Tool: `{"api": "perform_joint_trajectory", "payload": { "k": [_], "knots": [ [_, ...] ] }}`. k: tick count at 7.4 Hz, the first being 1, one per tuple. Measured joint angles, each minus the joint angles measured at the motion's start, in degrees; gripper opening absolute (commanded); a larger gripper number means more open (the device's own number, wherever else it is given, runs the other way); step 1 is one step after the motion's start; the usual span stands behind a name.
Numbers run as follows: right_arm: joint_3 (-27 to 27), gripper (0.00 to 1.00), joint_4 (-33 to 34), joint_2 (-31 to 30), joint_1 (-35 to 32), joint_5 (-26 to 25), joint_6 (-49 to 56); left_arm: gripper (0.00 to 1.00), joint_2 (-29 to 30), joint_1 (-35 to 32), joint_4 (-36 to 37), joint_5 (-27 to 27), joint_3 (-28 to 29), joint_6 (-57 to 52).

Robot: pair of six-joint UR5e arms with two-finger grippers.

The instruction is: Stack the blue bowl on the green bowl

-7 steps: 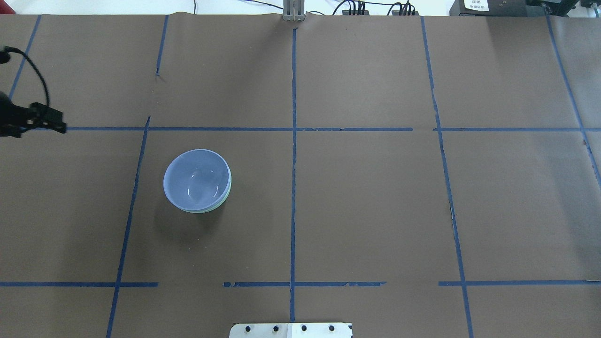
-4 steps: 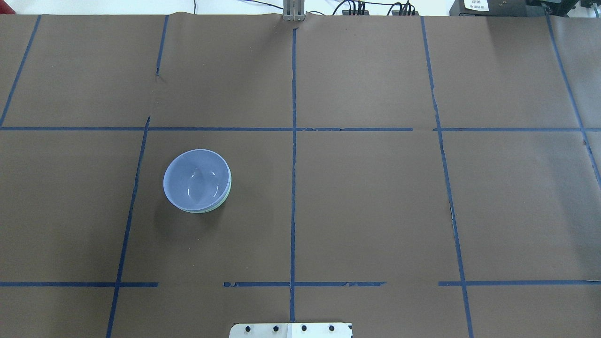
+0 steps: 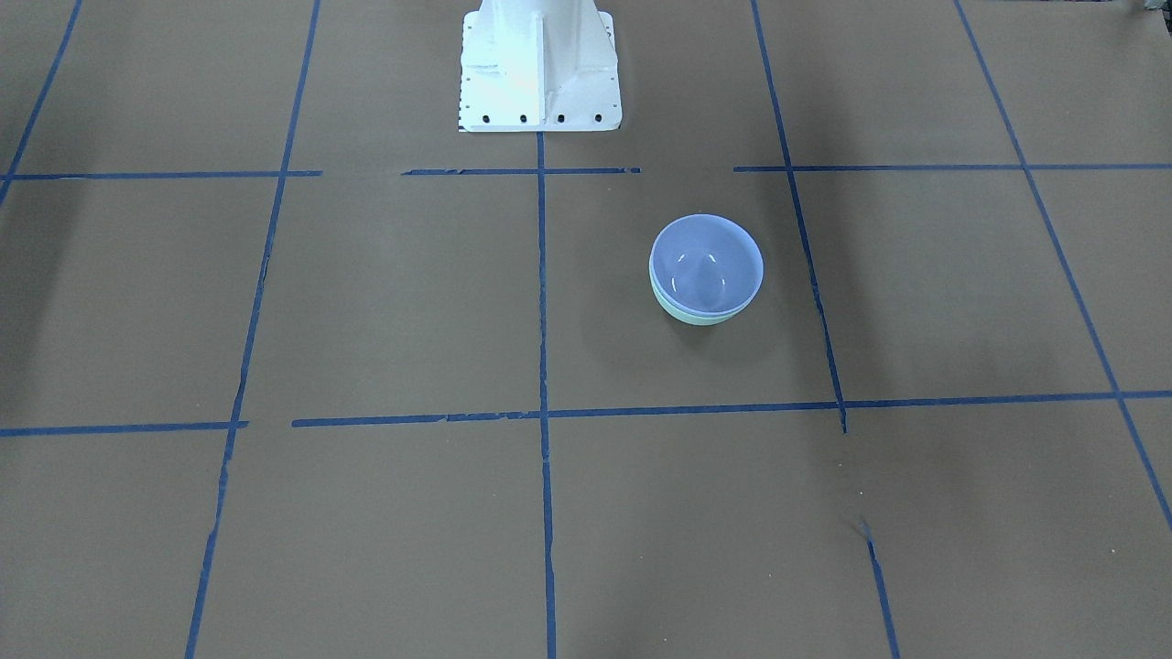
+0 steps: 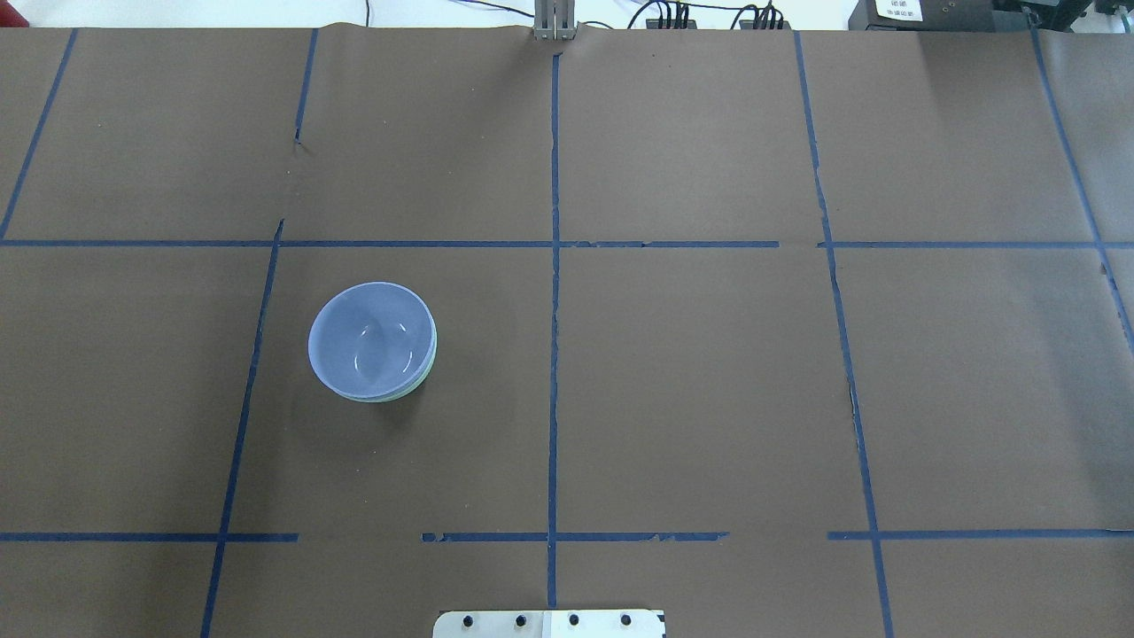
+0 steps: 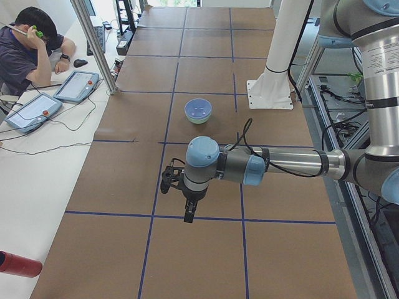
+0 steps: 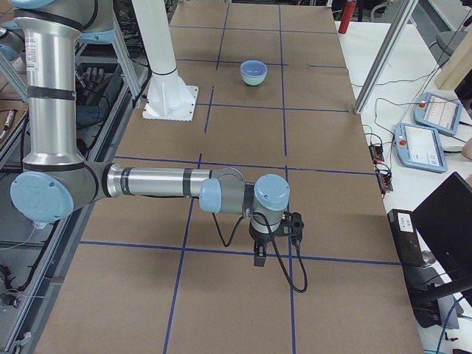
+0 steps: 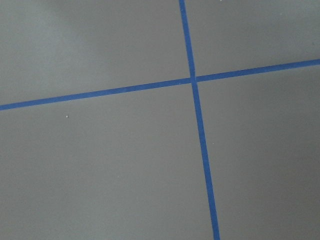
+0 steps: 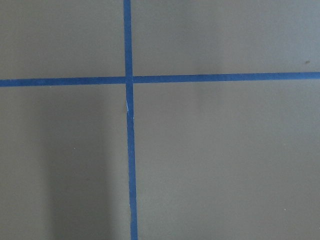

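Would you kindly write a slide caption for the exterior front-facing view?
The blue bowl nested in the green bowl on the taped brown table, near the white robot base.

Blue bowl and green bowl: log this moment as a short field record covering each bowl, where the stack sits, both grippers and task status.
blue bowl: upright, nested in the green bowl
green bowl: on the table, only a sliver showing below the blue bowl
stack place: robot's left half of the table, in a taped square beside the centre line
left gripper: far from the bowls, pointing down; open or shut unclear
right gripper: far from the bowls, pointing down; open or shut unclear
task status: bowls stacked
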State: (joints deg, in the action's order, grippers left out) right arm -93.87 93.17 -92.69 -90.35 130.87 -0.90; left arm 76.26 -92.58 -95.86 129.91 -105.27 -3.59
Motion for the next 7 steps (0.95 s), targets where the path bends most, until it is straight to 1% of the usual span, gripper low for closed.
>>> {"api": "perform_joint_trajectory", "payload": {
  "k": [2, 7],
  "knots": [
    [0.0, 1.0, 0.0, -0.02, 0.0, 0.0, 0.02, 1.0, -0.06, -0.24, 0.49, -0.02, 0.23, -1.73],
    [0.0, 1.0, 0.0, -0.04, 0.0, 0.0, 0.02, 1.0, 0.01, -0.15, -0.1, -0.1, 0.71, -2.12]
  ]
}}
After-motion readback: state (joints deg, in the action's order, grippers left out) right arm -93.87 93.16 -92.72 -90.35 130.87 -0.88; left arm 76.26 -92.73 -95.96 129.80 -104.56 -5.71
